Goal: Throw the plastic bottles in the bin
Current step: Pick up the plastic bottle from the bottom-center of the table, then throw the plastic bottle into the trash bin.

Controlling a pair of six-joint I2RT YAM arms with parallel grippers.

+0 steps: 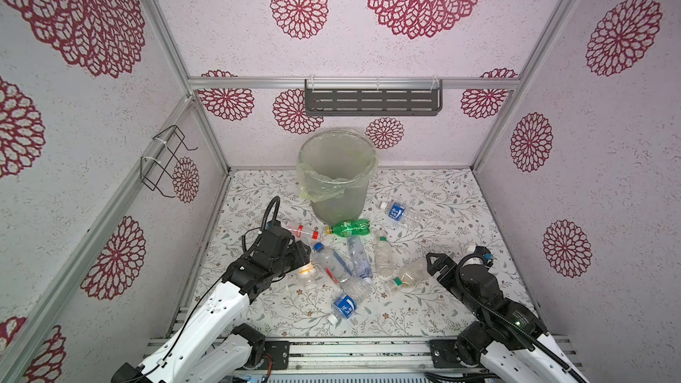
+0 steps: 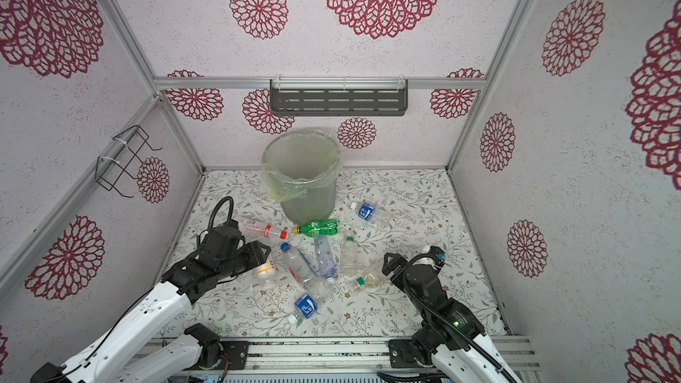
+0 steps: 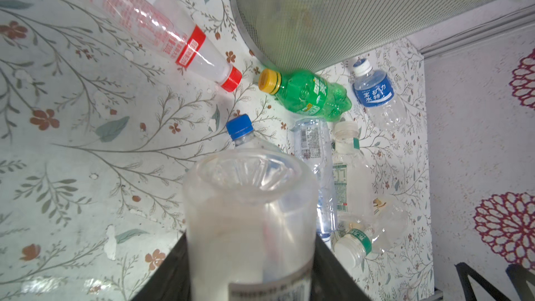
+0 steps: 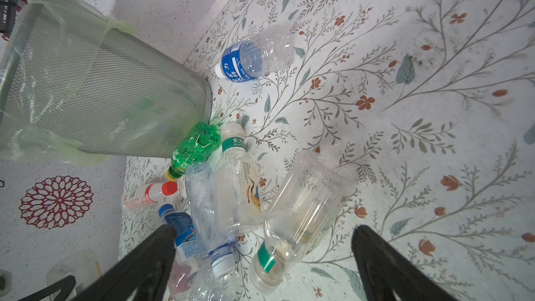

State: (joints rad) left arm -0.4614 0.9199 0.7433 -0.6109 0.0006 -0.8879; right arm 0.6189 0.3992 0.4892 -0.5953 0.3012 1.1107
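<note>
My left gripper is shut on a clear plastic bottle with a white label; its jaws press both sides. In both top views this bottle shows under the left gripper at the left of the pile. Several more bottles lie on the floral mat: a red-capped one, a green one with a yellow cap, a blue-capped one. The bin stands behind them. My right gripper is open above a green-banded clear bottle.
A blue-labelled bottle lies alone right of the bin, and a crushed one lies nearest the front. A dark slotted shelf hangs on the back wall and a wire rack on the left wall. Metal rails edge the front.
</note>
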